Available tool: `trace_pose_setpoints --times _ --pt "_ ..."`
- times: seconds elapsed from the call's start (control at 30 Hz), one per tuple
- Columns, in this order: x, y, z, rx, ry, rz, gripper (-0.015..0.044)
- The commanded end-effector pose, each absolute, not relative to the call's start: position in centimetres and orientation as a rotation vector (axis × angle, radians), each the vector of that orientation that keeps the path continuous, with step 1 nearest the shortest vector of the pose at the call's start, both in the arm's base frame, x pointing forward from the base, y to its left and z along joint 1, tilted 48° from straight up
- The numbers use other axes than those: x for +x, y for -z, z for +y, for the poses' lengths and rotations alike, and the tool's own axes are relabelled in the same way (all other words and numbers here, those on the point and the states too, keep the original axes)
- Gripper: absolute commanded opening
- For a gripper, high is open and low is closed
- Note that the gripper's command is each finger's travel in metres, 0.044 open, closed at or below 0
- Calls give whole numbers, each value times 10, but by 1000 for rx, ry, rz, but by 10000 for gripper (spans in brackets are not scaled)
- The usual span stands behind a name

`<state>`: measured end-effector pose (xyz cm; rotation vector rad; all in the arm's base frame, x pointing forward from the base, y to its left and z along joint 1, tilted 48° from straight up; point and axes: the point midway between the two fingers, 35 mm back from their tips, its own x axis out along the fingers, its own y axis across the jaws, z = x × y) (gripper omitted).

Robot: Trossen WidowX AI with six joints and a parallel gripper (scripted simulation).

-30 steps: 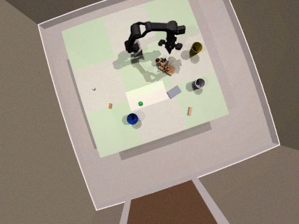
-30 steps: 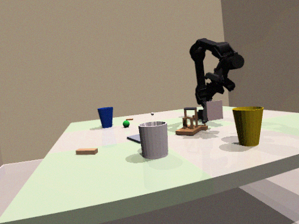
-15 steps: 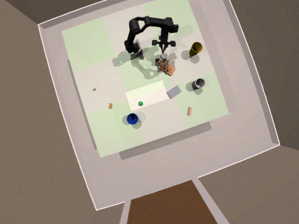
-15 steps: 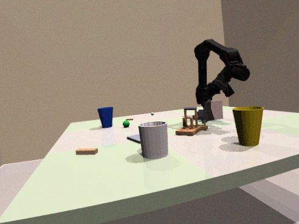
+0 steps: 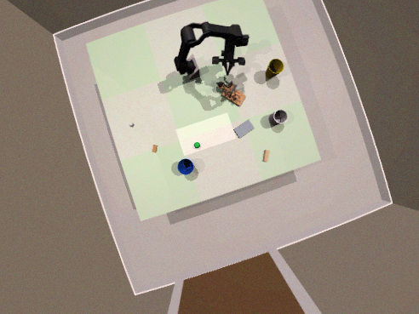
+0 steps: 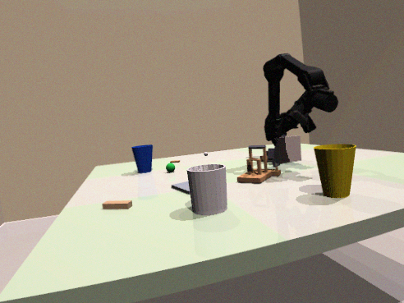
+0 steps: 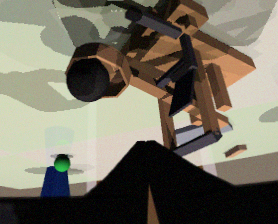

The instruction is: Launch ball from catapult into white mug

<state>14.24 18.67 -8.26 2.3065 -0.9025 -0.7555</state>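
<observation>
The wooden catapult (image 5: 238, 99) (image 6: 251, 179) (image 7: 235, 66) stands on the table, its frame end pointing roughly toward the white mug (image 5: 274, 122) (image 6: 208, 190). A dark ball (image 7: 87, 79) sits in the cup at the catapult arm's end in the wrist view; it is too small to make out in the top and exterior views. My gripper (image 5: 226, 75) (image 6: 276, 164) (image 7: 145, 149) is shut and empty, pointing down close to the cup end of the catapult. In the exterior view the fingertips are partly hard to make out. The mug stands upright; its inside bottom is too dark to read.
A yellow cup (image 5: 276, 67) (image 6: 335, 172) stands at the right, and a blue cup (image 5: 186, 167) (image 6: 143, 158) (image 7: 55, 184) beyond a green ball (image 5: 197, 145) (image 6: 170, 167) (image 7: 62, 163). A grey plate (image 5: 243, 128), two small wooden blocks (image 5: 266, 156) (image 5: 155, 148) and a small grey ball (image 5: 131, 124) lie around.
</observation>
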Motion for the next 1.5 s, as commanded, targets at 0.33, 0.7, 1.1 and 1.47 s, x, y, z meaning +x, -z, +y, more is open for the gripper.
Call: trace_pose_setpoints --times 0.33,0.7,1.1,1.47 --pt "142 102 168 2290 749 -898 0" --pt "141 115 155 2291 749 -898 0" --pt "140 128 141 2290 748 -899 0" --pt "139 139 126 2290 748 -899 0"
